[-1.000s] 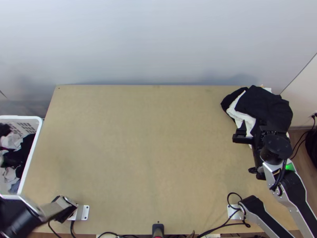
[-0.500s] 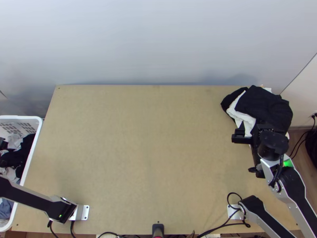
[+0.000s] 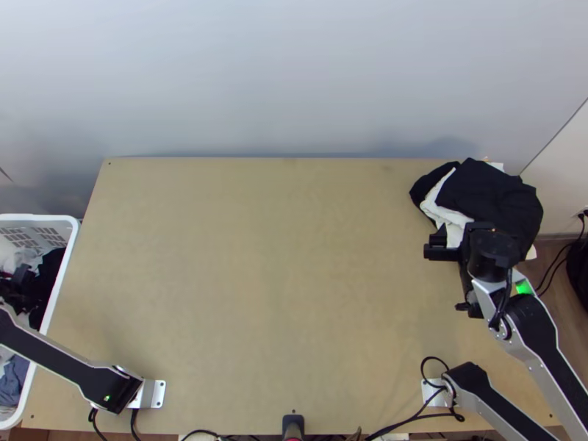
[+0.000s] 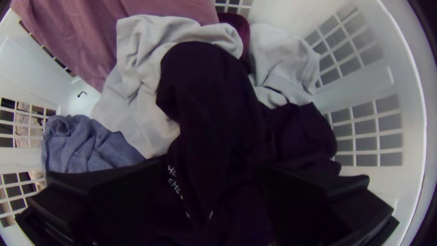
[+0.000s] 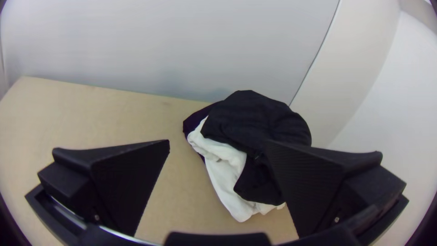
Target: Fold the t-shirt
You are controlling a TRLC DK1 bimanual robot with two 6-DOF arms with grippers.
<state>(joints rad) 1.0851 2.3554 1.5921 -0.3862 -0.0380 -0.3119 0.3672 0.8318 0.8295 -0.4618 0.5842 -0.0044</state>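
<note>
A broad stretch of table (image 3: 272, 279) is separating one basket (image 3: 68, 272), standing beside the left edge, from one pile (image 3: 489, 195) of black and white clothes, lying at the far right corner. The basket is holding one pink cloth (image 4: 77, 36), one blue cloth (image 4: 86, 146), two whitish patches and bunched dark cloth (image 4: 209, 114); whether this is the t-shirt is remaining unclear. Inside, the left gripper (image 3: 23, 279) is spanning the dark cloth, fingers widely parted, its grasp uncertain. The right gripper (image 3: 470, 234) is hovering by the pile, widely parted, holding nothing.
</note>
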